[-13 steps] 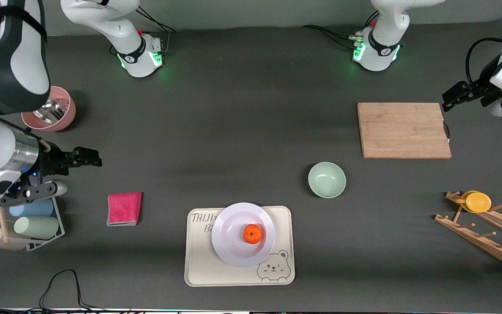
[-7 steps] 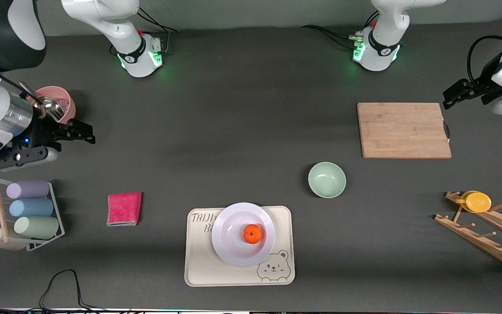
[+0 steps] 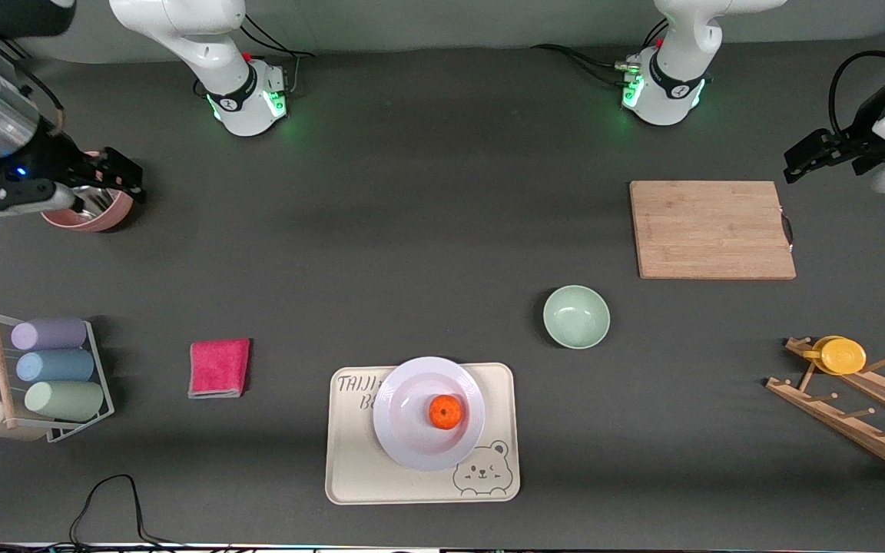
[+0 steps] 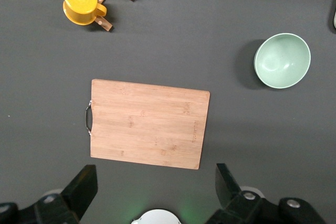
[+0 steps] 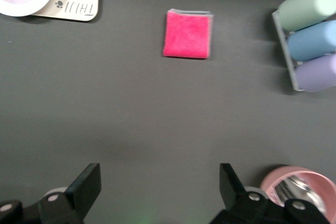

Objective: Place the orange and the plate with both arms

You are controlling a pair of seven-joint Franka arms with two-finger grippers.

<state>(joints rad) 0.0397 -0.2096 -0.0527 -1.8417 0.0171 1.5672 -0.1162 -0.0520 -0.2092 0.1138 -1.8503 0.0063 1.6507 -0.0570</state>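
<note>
you had the small bright-orange fruit (image 3: 445, 412) on the round pale lavender plate (image 3: 412, 430), on the cream bear tray (image 3: 350, 468). left gripper (image 3: 794, 160) released beside the wooden board (image 3: 711, 229); right gripper (image 3: 121, 175) released over the pink bowl (image 3: 97, 219).

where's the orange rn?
The orange sits on the plate, which rests on the cream bear tray, nearer the front camera than the green bowl.

Robot lab, two bench-mounted arms (image 3: 235, 84) on a grey table (image 3: 427, 230), staged kitchenware, trailing cables (image 3: 104, 499)
</note>
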